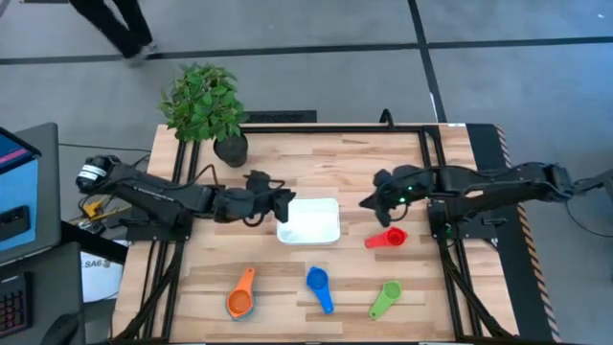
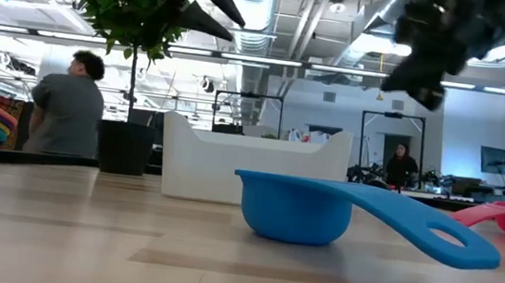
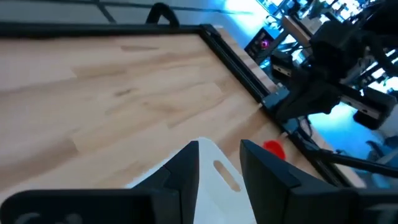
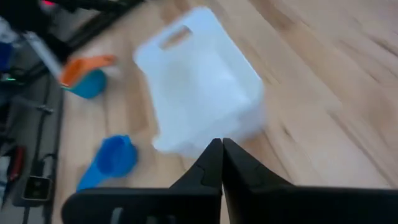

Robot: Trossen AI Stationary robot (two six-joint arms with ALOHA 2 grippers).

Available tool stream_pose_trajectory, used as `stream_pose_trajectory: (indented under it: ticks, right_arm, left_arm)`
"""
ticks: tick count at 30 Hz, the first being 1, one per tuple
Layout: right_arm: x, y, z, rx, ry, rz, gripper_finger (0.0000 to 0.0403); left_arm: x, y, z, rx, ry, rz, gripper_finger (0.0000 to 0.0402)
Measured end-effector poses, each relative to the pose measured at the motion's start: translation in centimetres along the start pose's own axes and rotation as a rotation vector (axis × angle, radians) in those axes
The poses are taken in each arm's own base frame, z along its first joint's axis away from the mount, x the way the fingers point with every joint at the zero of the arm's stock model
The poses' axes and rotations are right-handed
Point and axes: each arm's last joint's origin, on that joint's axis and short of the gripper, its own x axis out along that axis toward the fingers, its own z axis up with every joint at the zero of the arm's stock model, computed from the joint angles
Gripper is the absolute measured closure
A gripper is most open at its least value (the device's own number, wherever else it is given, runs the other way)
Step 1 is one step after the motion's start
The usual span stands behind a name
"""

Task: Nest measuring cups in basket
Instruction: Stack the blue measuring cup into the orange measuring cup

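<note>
White basket point(image 1: 310, 221) sits mid-bench point(image 1: 335, 163), upright, and I can't see any cups inside it from above. My left tool point(image 1: 284, 204) is at the basket's left end, well above the rim; the wrist view shows its fingers point(image 3: 186, 165) slightly apart, not clamped on the basket. My right tool point(image 1: 369, 200) hangs over the bench right of the basket, fingers point(image 4: 213, 163) together, holding nothing. Red cup point(image 1: 387, 238) lies just below that tool, near the basket's right end. Orange cup point(image 1: 241, 293), blue cup point(image 1: 318, 285) and green cup point(image 1: 385, 298) lie in a row along the front, well apart from the basket. Potted plant point(image 1: 206, 105) stands at the back left corner. Two people are in the room behind.
</note>
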Motion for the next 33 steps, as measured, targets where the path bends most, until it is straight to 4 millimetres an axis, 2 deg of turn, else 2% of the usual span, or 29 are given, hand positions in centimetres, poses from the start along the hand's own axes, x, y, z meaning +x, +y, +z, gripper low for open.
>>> stream_pose_trajectory:
  ticks: [5, 11, 16, 21, 24, 27, 30, 33]
  right_arm:
    - [-1.9, -1.2, -1.8, 0.039, 0.109, -0.163, 0.0344]
    - [-2.2, -1.9, -3.3, 0.101, 0.266, -0.256, 0.0298]
    - [-2.2, -2.6, -4.6, 0.308, 0.391, -0.393, 0.0259]
    - [-2.7, -2.8, -5.9, 0.442, 0.491, -0.514, 0.0246]
    - [-2.6, -2.4, -5.9, 0.374, 0.499, -0.475, 0.0249]
    - [-2.1, -1.8, -5.6, 0.190, 0.503, -0.359, 0.0255]
    - [-0.9, -1.2, -5.2, -0.028, 0.496, -0.230, 0.0260]
    - [0.7, -0.7, -5.1, -0.134, 0.548, -0.142, 0.0261]
  left_arm:
    - [1.4, 0.9, 1.5, 0.082, 0.028, -0.053, 0.0297]
    - [2.2, 1.7, 2.3, 0.192, 0.086, -0.116, 0.0297]
    - [2.2, 1.9, 2.3, 0.255, 0.090, -0.101, 0.0297]
    - [2.2, 1.9, 2.3, 0.279, 0.083, -0.096, 0.0297]
    - [2.2, 1.9, 2.3, 0.290, 0.096, -0.113, 0.0297]
    - [2.1, 1.8, 2.2, 0.344, 0.102, -0.125, 0.0297]
    - [2.1, 1.8, 2.2, 0.376, 0.094, -0.124, 0.0297]
    - [2.0, 1.4, 2.4, 0.362, 0.093, -0.128, 0.0297]
